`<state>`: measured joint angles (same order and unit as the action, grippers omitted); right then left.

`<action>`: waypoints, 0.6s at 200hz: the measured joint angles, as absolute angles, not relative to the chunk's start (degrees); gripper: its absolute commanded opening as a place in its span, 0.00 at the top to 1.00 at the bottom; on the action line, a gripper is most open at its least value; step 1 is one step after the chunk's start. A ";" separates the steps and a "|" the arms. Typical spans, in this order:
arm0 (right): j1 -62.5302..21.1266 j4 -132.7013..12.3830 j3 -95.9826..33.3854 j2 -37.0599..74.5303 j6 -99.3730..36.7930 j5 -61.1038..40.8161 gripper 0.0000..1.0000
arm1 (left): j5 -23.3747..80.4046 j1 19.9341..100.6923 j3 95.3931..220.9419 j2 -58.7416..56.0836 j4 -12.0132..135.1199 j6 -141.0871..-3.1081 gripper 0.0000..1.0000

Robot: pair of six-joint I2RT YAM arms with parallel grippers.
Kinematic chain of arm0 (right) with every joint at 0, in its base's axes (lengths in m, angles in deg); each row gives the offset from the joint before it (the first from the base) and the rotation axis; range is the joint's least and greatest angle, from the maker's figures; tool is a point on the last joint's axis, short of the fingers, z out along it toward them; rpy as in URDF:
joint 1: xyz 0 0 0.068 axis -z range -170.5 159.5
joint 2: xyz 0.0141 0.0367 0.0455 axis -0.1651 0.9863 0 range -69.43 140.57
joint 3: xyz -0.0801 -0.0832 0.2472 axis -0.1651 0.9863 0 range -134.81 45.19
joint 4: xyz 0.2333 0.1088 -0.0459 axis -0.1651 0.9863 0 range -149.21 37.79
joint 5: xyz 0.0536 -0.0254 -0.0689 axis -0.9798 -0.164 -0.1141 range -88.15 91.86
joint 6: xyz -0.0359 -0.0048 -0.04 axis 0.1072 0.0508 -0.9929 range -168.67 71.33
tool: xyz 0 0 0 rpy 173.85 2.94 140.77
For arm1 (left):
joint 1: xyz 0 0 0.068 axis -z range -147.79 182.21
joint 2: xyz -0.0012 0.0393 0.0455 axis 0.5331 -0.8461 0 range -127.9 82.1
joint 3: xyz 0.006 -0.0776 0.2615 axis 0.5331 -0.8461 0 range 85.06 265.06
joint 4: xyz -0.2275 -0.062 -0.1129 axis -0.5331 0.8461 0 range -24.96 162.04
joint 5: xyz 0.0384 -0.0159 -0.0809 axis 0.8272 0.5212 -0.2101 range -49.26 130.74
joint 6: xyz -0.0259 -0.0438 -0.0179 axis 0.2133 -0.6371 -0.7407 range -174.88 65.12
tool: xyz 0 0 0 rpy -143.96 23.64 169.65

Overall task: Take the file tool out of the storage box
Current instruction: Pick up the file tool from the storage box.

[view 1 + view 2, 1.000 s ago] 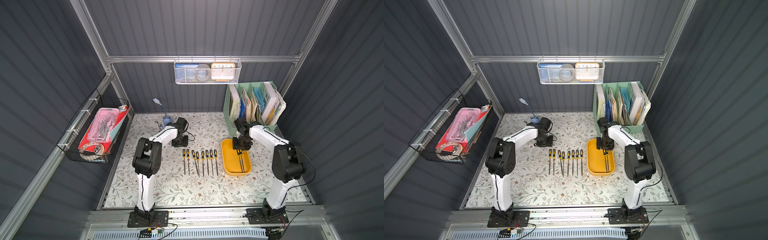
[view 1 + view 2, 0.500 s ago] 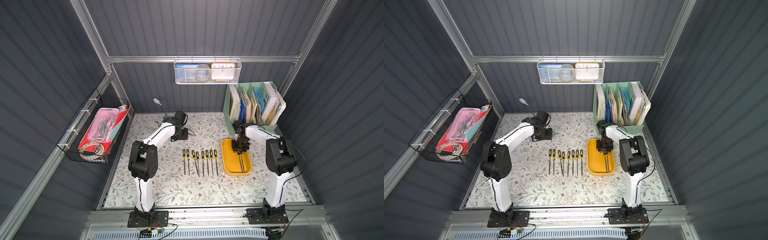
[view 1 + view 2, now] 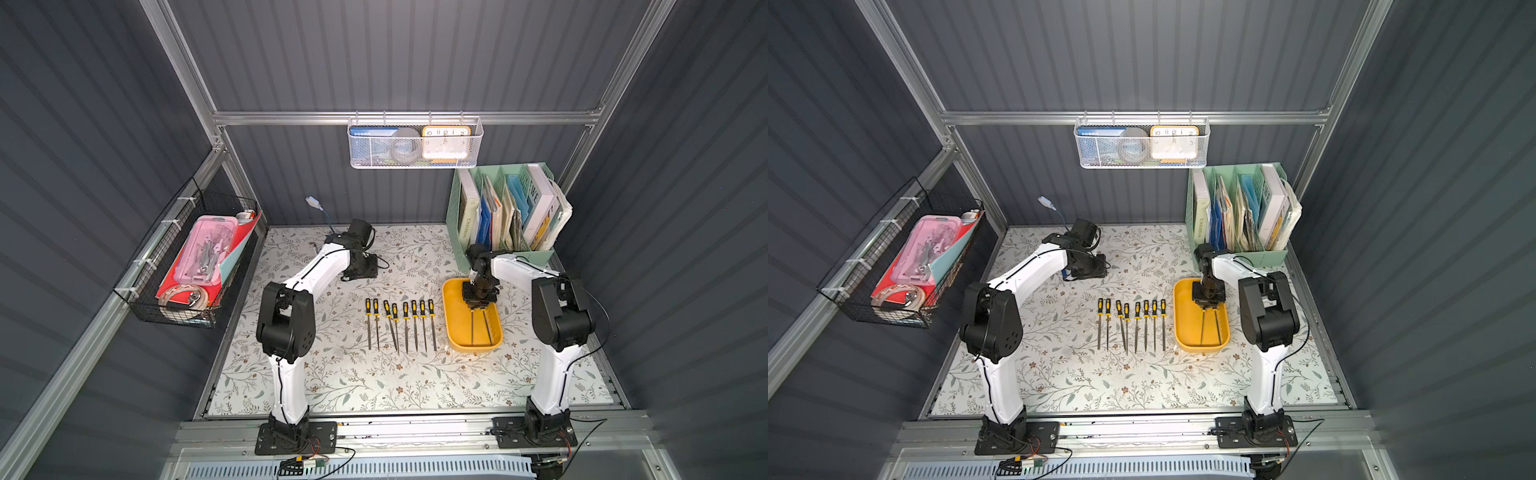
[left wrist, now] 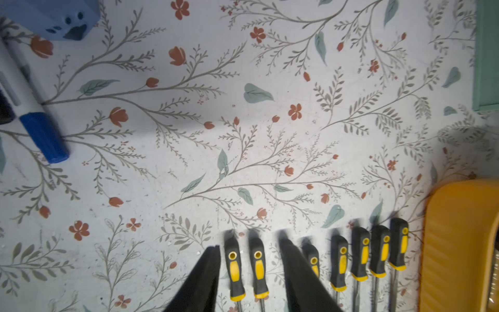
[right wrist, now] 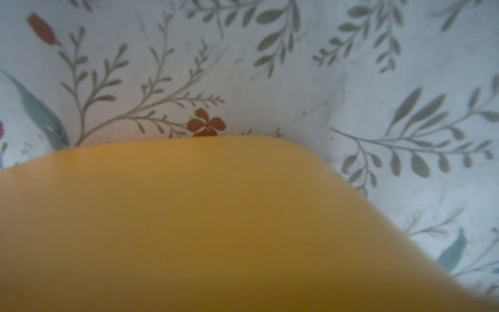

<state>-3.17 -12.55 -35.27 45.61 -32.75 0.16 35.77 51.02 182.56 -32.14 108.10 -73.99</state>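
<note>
Since the right hand (image 3: 478, 304) was closing at the far end of the storage box (image 3: 454, 328), over the handle ends of the two file tools (image 3: 473, 328) lying in it, the step looked like grasp-then-lift. The grip itself was hidden, so I could not tell whether a handle sat between the fingers, or which one.

Best move, as judged:
- Lift straight up until the tip clears the box rim, keeping the shaft level.
- Don't drag the neighbour file or tip the shallow box.
- Carry it toward the centre of the surface (image 3: 332, 374) and lay it at the box-side end of the row of files (image 3: 399, 324).

The left hand (image 4: 248, 241) hung part open and empty toward the back edge, left of centre, well clear.

Box: yellow, shallow, rounded corners. It stood right of centre toward the surface's right edge, just beside the row.

File tools inside: thin dark shafts, side by side, nearly parallel, tips toward the front edge. Their handles were covered by the hand.
</note>
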 measured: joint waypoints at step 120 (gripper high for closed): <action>-7.62 -27.50 -30.18 17.62 -33.12 -20.73 1.00 | 7.10 50.98 189.22 -29.32 94.86 -78.87 0.53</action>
